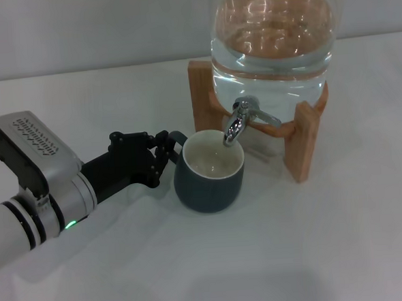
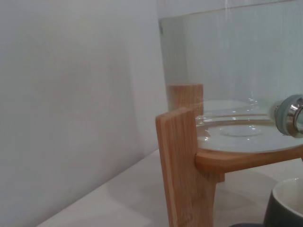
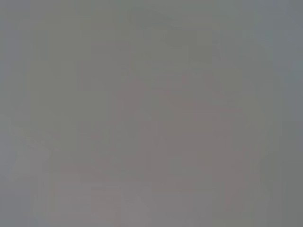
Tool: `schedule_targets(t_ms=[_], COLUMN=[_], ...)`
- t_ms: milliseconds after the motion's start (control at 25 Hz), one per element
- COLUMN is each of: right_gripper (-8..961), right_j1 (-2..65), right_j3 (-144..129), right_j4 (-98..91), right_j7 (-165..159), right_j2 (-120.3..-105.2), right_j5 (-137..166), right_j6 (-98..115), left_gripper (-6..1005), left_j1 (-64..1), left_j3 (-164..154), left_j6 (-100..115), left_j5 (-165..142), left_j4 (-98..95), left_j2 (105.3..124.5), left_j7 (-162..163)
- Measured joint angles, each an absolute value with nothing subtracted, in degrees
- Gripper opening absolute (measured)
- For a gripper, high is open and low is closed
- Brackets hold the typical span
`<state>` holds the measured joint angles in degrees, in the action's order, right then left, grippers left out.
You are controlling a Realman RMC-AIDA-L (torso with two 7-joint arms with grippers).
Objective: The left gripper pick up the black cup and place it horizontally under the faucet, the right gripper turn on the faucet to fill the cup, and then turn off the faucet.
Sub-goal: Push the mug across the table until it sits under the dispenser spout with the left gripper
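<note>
The black cup (image 1: 209,172) stands upright on the white table, its cream inside open under the spout of the chrome faucet (image 1: 239,121). The faucet sticks out of a clear glass water jar (image 1: 271,47). My left gripper (image 1: 168,152) reaches in from the left and its black fingers are shut on the cup's small loop handle. In the left wrist view a corner of the cup (image 2: 286,208) and the faucet's base (image 2: 291,115) show at the edge. The right gripper is out of view; the right wrist view shows only plain grey.
The jar rests on a wooden stand (image 1: 304,141) whose legs flank the faucet; the stand's near leg (image 2: 182,165) shows in the left wrist view. A grey wall runs behind the white table (image 1: 296,254).
</note>
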<state>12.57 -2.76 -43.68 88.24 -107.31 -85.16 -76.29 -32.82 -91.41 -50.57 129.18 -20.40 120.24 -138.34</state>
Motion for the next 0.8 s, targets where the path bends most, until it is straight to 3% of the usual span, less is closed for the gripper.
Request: schedule_targets(t_ms=[800], right_gripper=[840], right_j1=[12.6], right_j3=[-2.7], right_j4=[-43.7], right_j7=[88.2], right_j2=[-107.46], right_j5=[-85.2], right_j6=[-76.3], left_gripper=[113], left_j1=[-33.7], left_j3=[-91.4], left_j6=[-49.7], left_j5=[131.5], left_j4=[-20.2], left_j2=[120.14], left_j7=[-139.9])
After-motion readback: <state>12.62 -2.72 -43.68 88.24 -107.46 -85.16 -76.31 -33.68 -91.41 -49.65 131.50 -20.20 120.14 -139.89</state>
